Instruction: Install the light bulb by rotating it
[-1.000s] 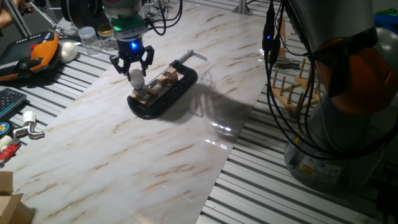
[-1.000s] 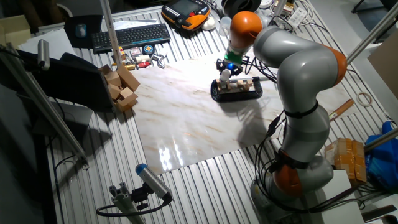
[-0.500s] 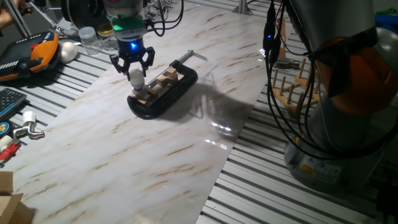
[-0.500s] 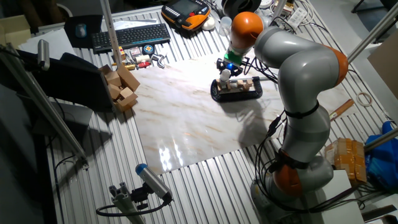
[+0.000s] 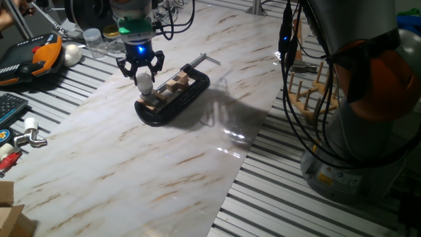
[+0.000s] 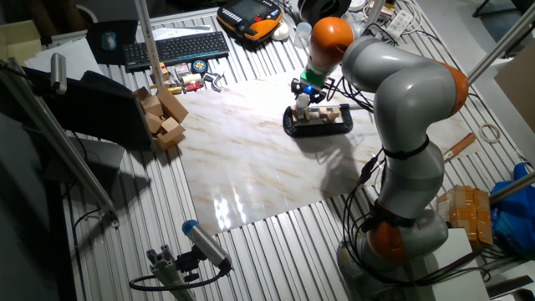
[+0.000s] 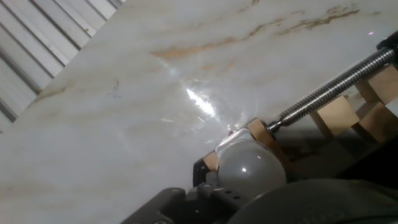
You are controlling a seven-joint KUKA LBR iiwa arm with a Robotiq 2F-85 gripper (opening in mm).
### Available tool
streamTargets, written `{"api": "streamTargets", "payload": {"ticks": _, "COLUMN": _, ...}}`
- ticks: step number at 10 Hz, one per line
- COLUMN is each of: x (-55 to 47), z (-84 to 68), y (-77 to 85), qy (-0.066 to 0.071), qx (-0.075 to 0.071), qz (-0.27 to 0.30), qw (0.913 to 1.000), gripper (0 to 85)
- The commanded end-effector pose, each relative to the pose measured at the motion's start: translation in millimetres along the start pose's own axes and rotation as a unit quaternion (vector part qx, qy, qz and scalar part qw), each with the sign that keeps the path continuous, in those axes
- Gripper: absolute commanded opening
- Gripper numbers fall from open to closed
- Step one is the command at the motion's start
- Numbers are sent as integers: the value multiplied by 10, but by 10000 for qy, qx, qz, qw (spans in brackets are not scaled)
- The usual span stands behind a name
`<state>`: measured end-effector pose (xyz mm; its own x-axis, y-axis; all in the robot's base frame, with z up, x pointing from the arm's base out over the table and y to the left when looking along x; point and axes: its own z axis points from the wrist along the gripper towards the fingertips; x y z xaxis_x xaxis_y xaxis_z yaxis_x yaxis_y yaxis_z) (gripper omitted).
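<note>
The light bulb (image 5: 143,81) is small, white and round, and stands upright on the wooden socket block at the near end of the black clamp (image 5: 172,97). My gripper (image 5: 141,74) comes down on it from above, its black fingers curving in around the bulb's top. In the other fixed view the light bulb (image 6: 302,101) sits under the gripper (image 6: 303,92) at the left end of the clamp (image 6: 318,122). The hand view shows the light bulb (image 7: 250,168) close at the bottom, with the clamp's threaded screw (image 7: 333,81) running away to the right.
The clamp lies on a marble board (image 5: 164,151) over a slatted table. An orange pendant (image 5: 29,56), a white egg-shaped ball (image 5: 71,54) and jars (image 5: 93,39) lie at the far left. A wooden peg rack (image 5: 309,92) stands on the right, and wooden blocks (image 6: 163,117) sit left of the board.
</note>
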<state>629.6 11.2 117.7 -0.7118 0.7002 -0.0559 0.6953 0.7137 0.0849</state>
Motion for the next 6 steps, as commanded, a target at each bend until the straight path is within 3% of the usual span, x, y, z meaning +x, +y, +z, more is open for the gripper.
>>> {"api": "streamTargets", "payload": {"ticks": 1, "x": -1, "z": -2, "y": 1, "qy": -18, "qx": 3, "qz": 0, "qw": 10000, "gripper": 680}}
{"api": "streamTargets", "payload": {"ticks": 6, "x": -43, "z": -100, "y": 17, "qy": -125, "qx": 26, "qz": -79, "qw": 9999, "gripper": 680}}
